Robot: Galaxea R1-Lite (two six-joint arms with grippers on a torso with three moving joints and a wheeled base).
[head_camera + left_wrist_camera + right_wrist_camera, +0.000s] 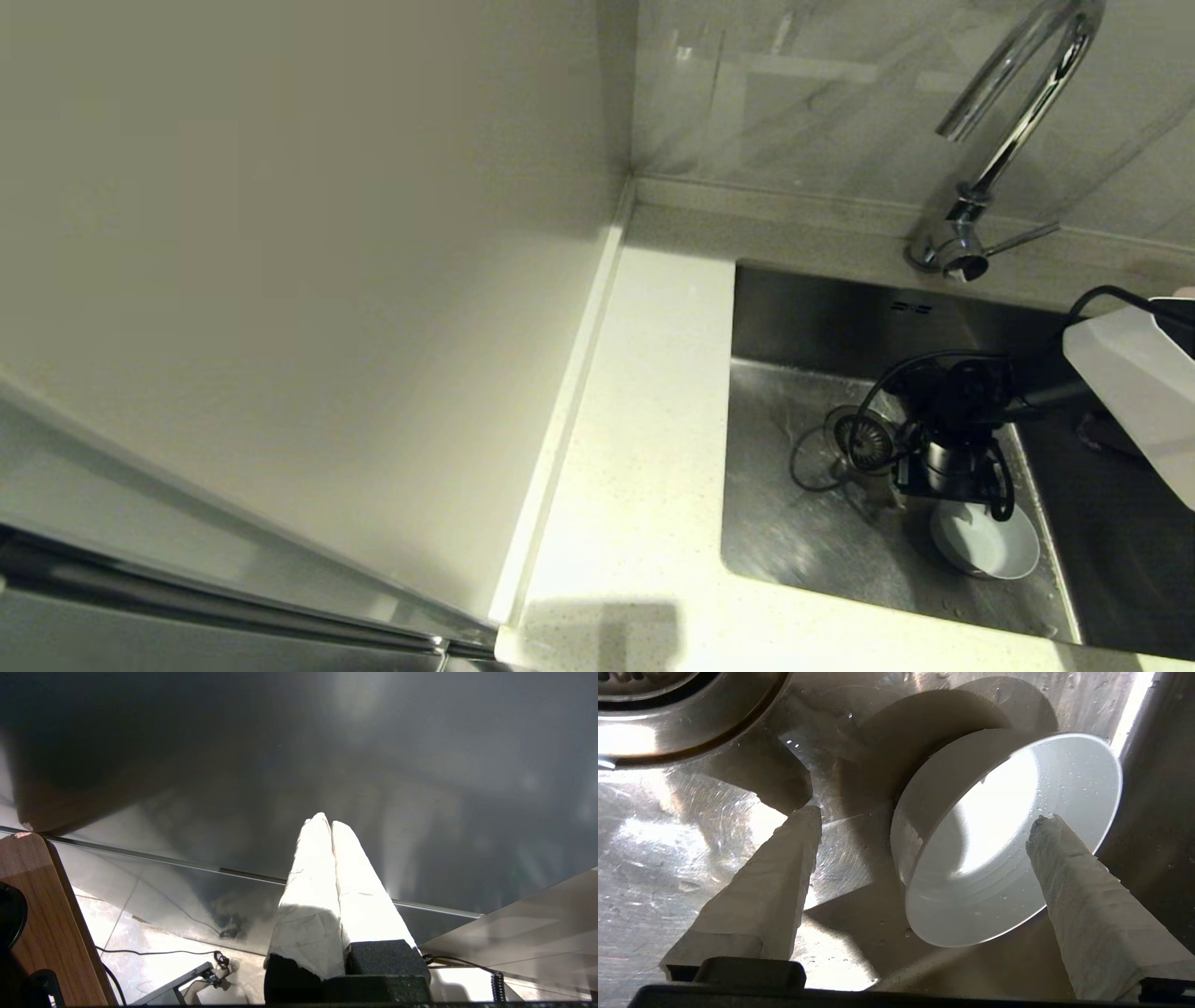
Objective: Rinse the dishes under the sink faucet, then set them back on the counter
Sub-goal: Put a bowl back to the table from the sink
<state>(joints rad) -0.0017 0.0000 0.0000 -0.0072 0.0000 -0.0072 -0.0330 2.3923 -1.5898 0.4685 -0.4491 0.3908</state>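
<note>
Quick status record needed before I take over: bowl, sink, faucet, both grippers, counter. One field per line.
bowl: one pale bowl standing on the sink floor, near the front right corner, water droplets inside
sink: steel basin, drain strainer beside the bowl
faucet: chrome gooseneck behind the basin, no water stream visible
right gripper: open, down in the sink, one finger outside the bowl, the other over its inside, nothing gripped
left gripper: shut, parked away from the sink
counter: white speckled top, no dishes visible on it
</note>
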